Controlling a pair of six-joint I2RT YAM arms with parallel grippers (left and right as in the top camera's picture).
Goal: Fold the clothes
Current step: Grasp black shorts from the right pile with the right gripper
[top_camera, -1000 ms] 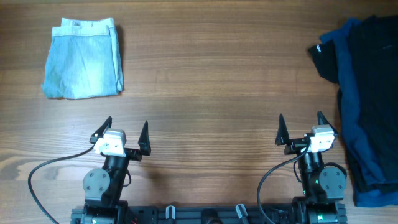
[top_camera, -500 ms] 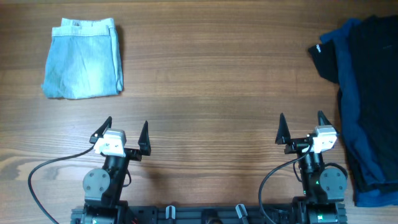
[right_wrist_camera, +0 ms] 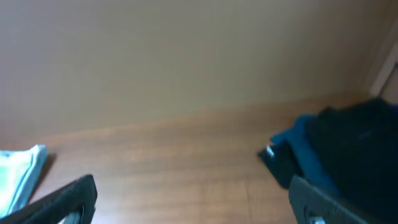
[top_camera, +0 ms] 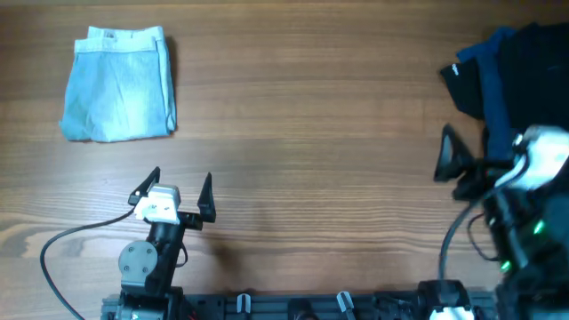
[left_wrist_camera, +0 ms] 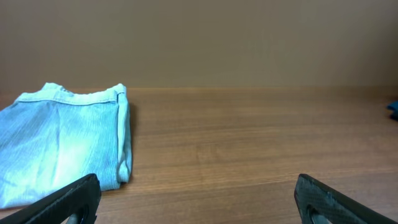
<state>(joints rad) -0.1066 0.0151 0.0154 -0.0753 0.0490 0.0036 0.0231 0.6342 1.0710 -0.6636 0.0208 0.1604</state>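
The clothes lie in two places. A pale-blue denim piece [top_camera: 118, 84] sits folded flat at the table's far left, also visible in the left wrist view [left_wrist_camera: 62, 143]. A rumpled heap of navy-blue and black garments [top_camera: 524, 80] fills the right edge, and the right wrist view shows it ahead on the right [right_wrist_camera: 348, 146]. My left gripper [top_camera: 175, 187] hovers near the front edge, open and empty [left_wrist_camera: 199, 199]. My right gripper [top_camera: 484, 156] is raised beside the heap's near part, blurred, open with nothing between its fingers [right_wrist_camera: 193, 199].
The wooden table [top_camera: 302, 116] stretches bare between the denim piece and the heap. A black cable [top_camera: 67, 244] loops in the air from the left gripper. A plain wall stands behind the table's far edge.
The right arm has risen and swung right toward the dark heap, its gripper still open. The left arm and both groups of clothes have not moved.
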